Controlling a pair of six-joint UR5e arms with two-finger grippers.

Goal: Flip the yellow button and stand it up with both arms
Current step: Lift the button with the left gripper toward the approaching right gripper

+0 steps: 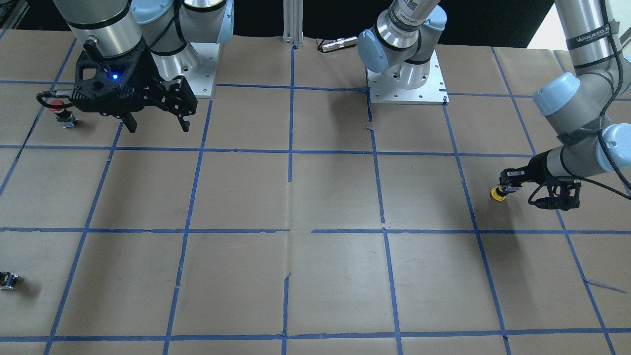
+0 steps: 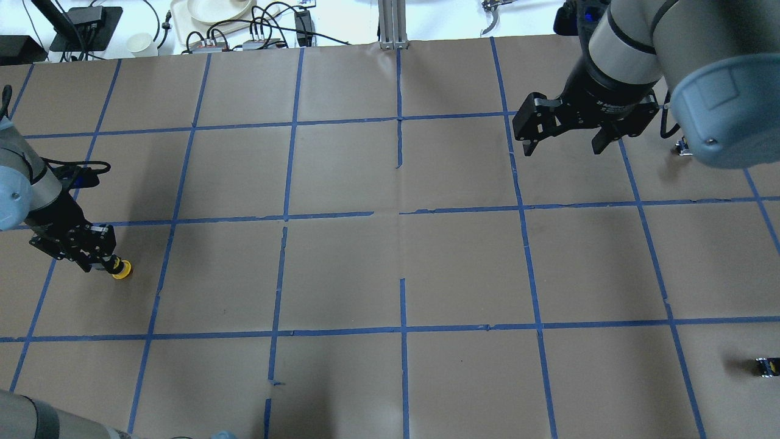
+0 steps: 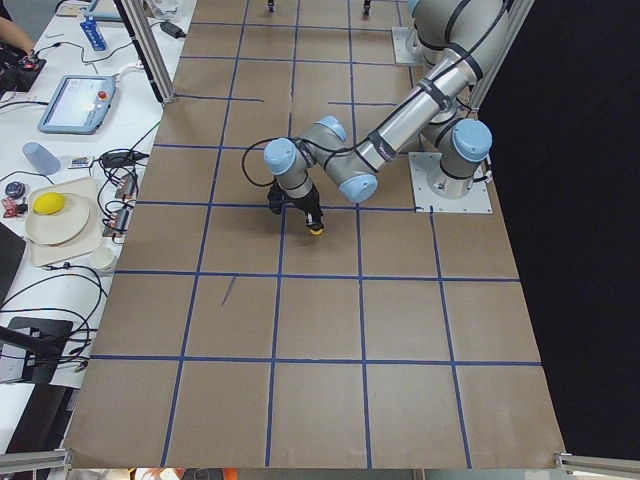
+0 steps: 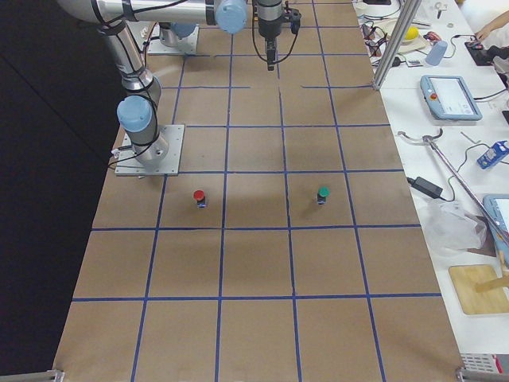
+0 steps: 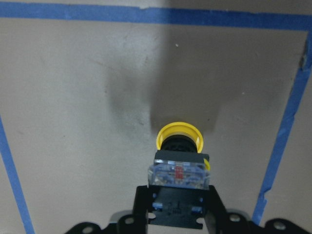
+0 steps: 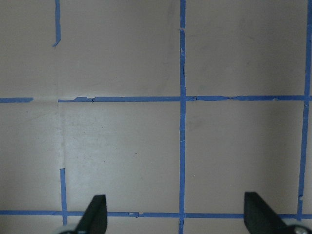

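Note:
The yellow button (image 1: pixel 498 194) is held in my left gripper (image 1: pixel 508 188) at the table's left side. The gripper is shut on its black-and-silver switch body, with the yellow cap pointing down at the paper. In the left wrist view the button (image 5: pixel 178 146) sits just past the gripper (image 5: pixel 178 195). I cannot tell whether the cap touches the table. The overhead view shows the same hold, button (image 2: pixel 122 269) and left gripper (image 2: pixel 108 262). My right gripper (image 2: pixel 563 143) is open and empty, high above the table's right side, far from the button.
A red-capped button (image 1: pixel 59 106) stands behind the right gripper. A green-capped button (image 4: pixel 323 193) stands further out. The table is brown paper with a blue tape grid (image 1: pixel 291 150).

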